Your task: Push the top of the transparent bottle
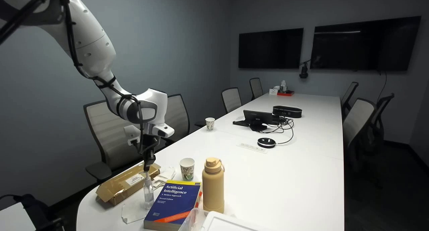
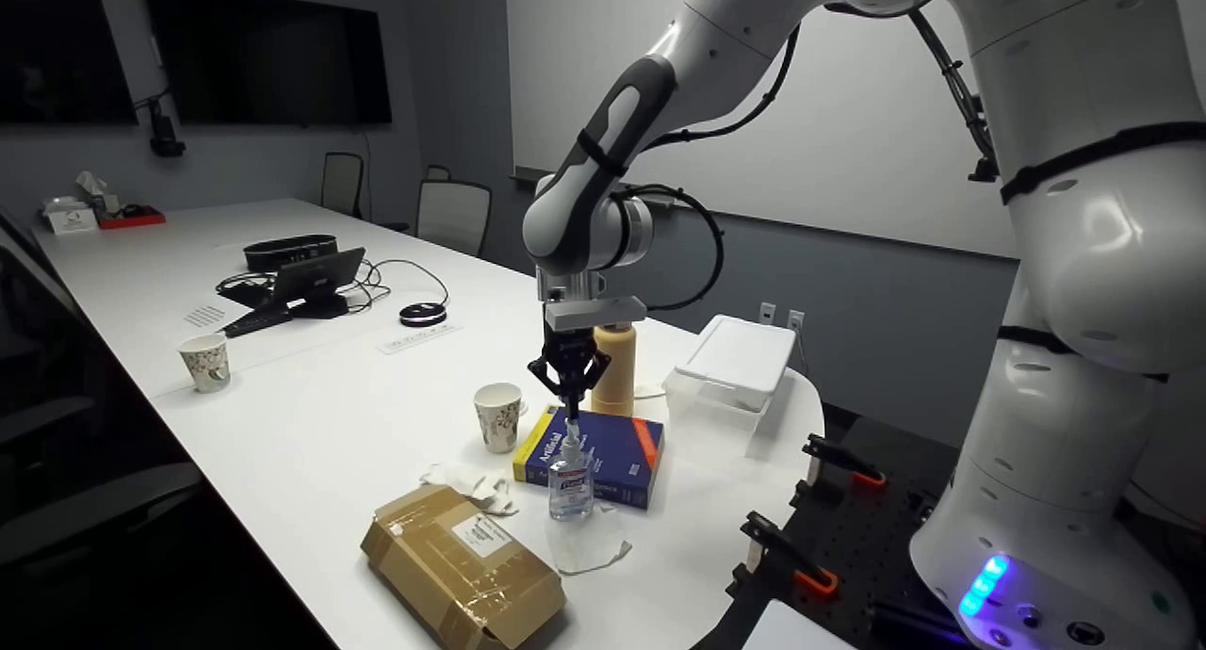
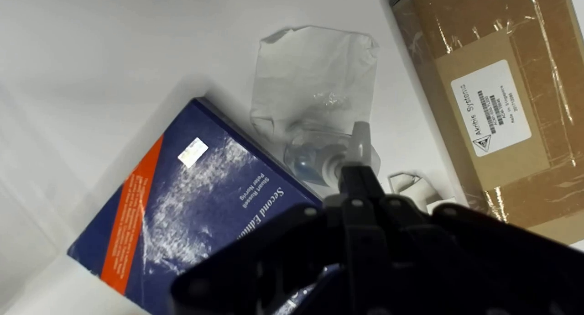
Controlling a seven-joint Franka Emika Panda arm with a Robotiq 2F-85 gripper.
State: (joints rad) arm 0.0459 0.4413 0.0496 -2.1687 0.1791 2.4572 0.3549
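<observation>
Wrist view: gripper [image 3: 360, 174] is narrowed to one tip, nothing held, lined up at the pump [image 3: 360, 144]. Below, bottle [image 3: 315, 157] is stood upright beside the book [image 3: 191, 205]. Approach is judged done; contact can't be confirmed, so the press is counted as left.

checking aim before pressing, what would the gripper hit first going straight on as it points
Most likely the pump top of the transparent bottle: the closed gripper points down at it, though whether they touch is unclear.
</observation>
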